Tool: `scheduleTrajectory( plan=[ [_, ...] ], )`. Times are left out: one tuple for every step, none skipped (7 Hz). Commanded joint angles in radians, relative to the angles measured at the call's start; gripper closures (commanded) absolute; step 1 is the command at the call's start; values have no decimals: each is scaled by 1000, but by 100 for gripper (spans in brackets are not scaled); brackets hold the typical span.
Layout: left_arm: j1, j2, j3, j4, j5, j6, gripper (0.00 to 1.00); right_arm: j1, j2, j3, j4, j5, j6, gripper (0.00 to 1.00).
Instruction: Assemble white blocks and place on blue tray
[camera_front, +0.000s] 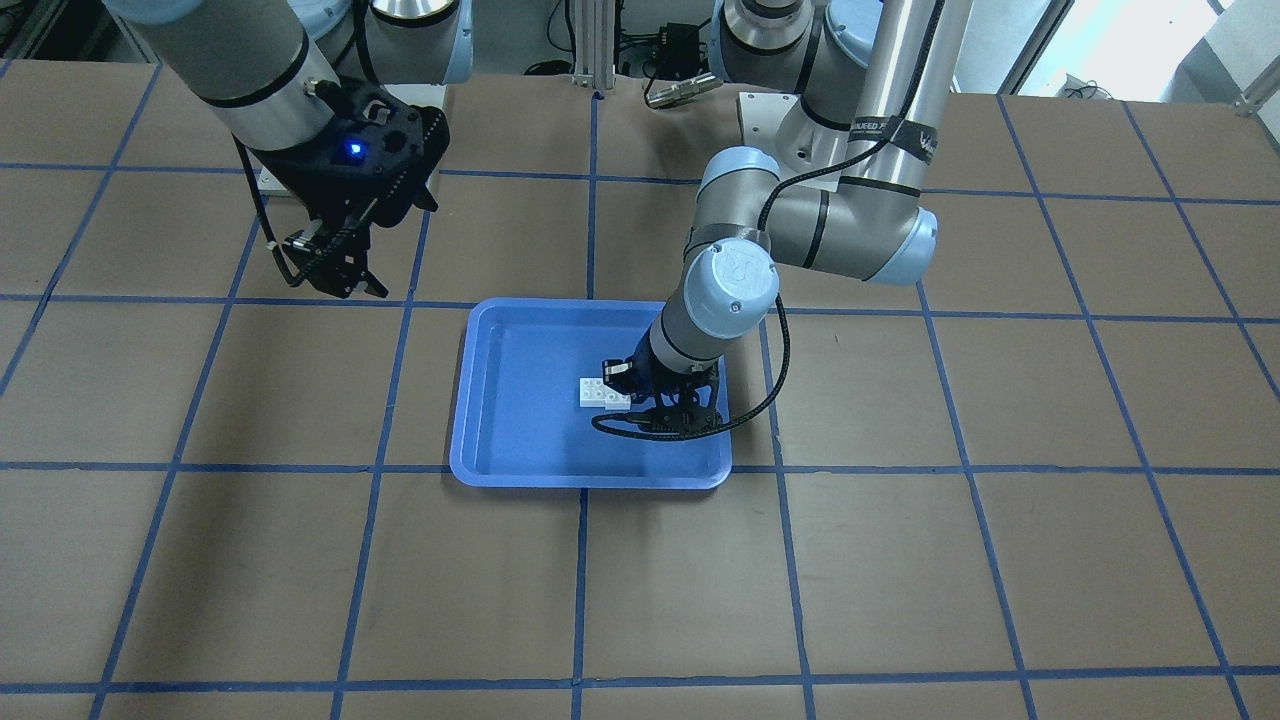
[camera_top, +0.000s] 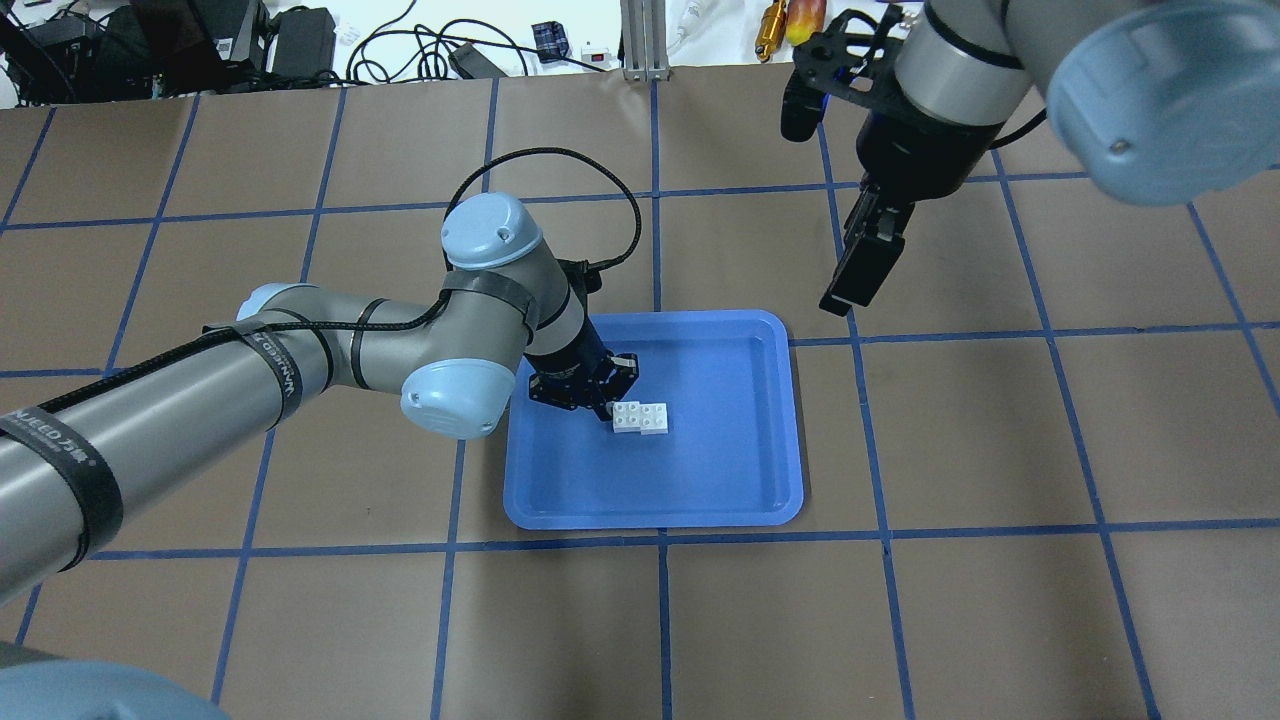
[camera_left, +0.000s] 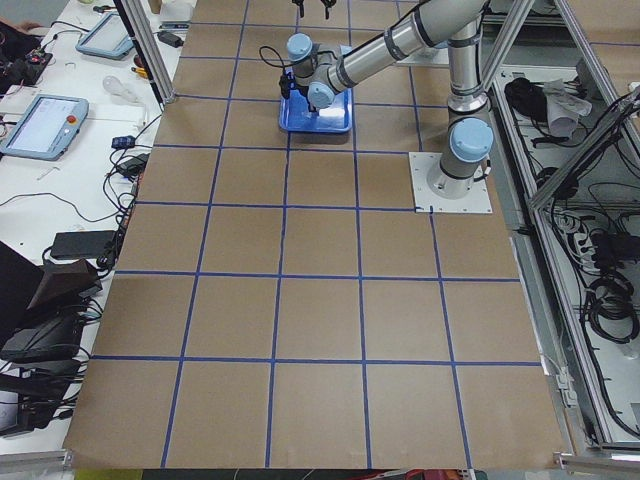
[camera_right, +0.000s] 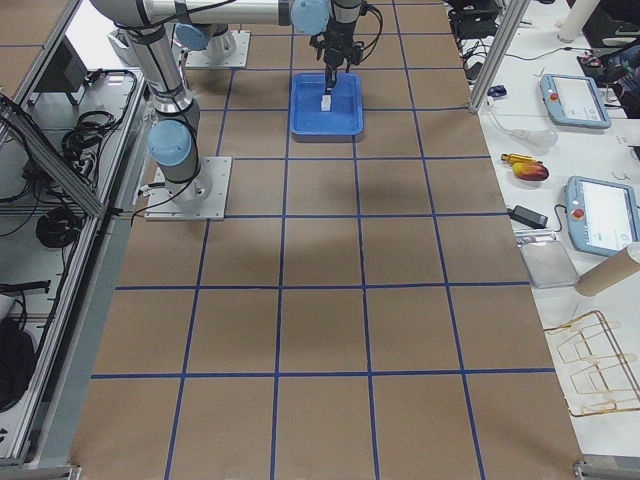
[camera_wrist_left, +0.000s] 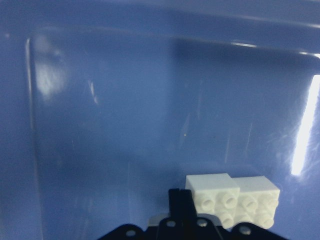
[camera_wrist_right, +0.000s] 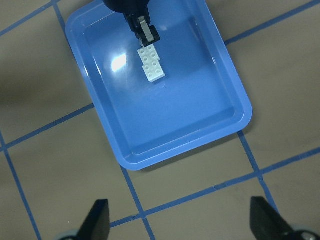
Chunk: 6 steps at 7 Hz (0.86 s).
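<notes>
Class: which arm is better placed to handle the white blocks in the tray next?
Left. The left gripper is down inside the blue tray, right at the white blocks. The right gripper hangs open outside the tray, off to one side.

Cut off at the wrist view's bottom edge, the left gripper (camera_wrist_left: 181, 205) perhaps touches the white blocks (camera_wrist_left: 232, 199) just beside it; its jaws are hidden.
</notes>
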<state>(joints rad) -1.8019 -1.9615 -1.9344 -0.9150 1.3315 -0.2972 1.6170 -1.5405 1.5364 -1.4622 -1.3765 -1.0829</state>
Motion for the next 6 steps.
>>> scheduleTrajectory(
  plan=[
    [-1, 1, 2, 2, 0, 0, 99, -32, -12, -76, 79, -63, 198, 0],
    [1, 22, 8, 4, 2, 6, 98, -32, -13, -76, 79, -74, 344, 0],
    [10, 44, 18, 4, 0, 7, 98, -31, -15, -82, 72, -90, 470, 0],
    [13, 70, 76, -37, 12, 15, 96, -31, -24, -76, 68, -170, 620, 0],
    [15, 93, 160, -165, 44, 20, 96, -28, -27, -73, 40, -214, 785, 0],
    [24, 111, 266, -314, 111, 48, 96, -28, -29, -73, 16, -234, 848, 0]
  ],
)
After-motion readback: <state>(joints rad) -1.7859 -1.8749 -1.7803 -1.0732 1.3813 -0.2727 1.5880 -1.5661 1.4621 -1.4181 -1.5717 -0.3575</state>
